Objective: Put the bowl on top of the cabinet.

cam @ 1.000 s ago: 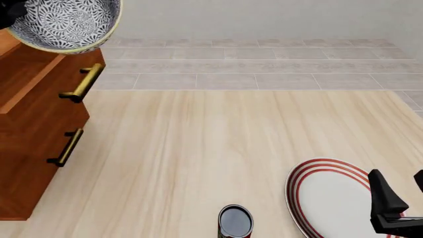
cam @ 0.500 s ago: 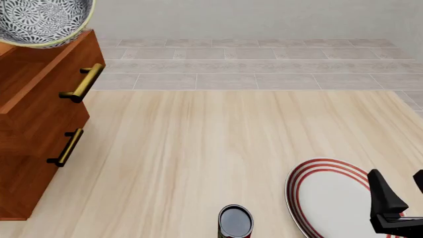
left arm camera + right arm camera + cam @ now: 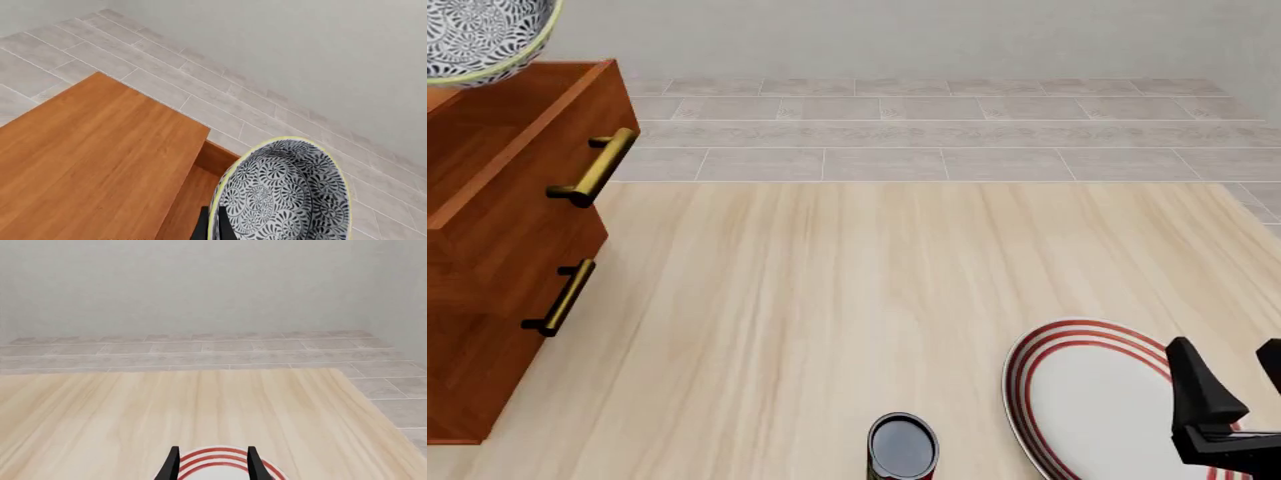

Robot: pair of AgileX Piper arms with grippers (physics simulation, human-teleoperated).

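Patterned bowl (image 3: 283, 195) rim pinched between left fingers (image 3: 202, 229)

A pale wood table (image 3: 827, 300) meets grey tiled floor (image 3: 961, 130) and plain wall (image 3: 961, 35).

The cabinet (image 3: 507, 230) is rendered as reddish-brown wood with a smooth, satin grain, and its bar handles (image 3: 598, 165) are shown in brass-like metal on black mounts. The bowl (image 3: 283, 195) is given a glazed ceramic look, densely patterned in grey and white under a pale rim. The table (image 3: 827, 300) is finished as pale, matt wood, while the plate (image 3: 1088, 400) appears smooth and white with red rings.
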